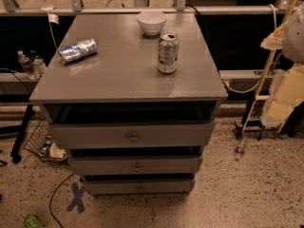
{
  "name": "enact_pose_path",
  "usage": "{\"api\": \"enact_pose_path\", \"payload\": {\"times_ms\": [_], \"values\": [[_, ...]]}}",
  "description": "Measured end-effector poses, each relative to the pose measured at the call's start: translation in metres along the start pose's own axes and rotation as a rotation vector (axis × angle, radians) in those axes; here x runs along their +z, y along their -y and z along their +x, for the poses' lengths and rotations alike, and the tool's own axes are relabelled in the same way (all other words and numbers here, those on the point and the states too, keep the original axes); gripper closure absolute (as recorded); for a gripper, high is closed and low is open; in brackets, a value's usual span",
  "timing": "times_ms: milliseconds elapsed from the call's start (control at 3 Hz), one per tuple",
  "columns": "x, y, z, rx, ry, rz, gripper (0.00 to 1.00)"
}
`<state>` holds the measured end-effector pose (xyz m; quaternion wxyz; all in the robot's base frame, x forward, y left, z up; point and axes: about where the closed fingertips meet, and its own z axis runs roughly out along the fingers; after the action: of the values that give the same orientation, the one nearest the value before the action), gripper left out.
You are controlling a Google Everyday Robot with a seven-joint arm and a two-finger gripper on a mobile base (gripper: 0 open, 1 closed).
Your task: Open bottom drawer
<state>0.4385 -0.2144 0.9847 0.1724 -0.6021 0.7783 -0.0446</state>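
Observation:
The grey cabinet [128, 87] has three flat-fronted drawers stacked at its front. The bottom drawer [114, 187] is the lowest and narrowest-looking, with a small round knob [140, 188] at its centre. Its front sits roughly in line with the two drawers above, with a dark gap over it. My gripper [278, 109] hangs with the pale arm at the right edge of the view. It is well to the right of the cabinet and above the bottom drawer, and touches nothing.
On the cabinet top stand a white bowl [152, 22] and an upright can [167, 52]; a crushed can [77, 50] lies at the left. The top drawer [95, 136] and middle drawer [104, 166] are above. A wire basket [40, 144], a floor cable and blue tape [76, 197] lie left.

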Motion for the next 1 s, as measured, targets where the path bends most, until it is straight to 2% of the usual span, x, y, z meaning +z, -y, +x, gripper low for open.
{"api": "enact_pose_path", "payload": {"times_ms": [333, 667, 1000], "values": [[0.000, 0.000, 0.000, 0.000, 0.000, 0.000, 0.00], [0.029, -0.022, 0.013, 0.002, -0.018, -0.066, 0.00], [0.082, -0.055, 0.033, -0.003, -0.022, -0.181, 0.00]]}}
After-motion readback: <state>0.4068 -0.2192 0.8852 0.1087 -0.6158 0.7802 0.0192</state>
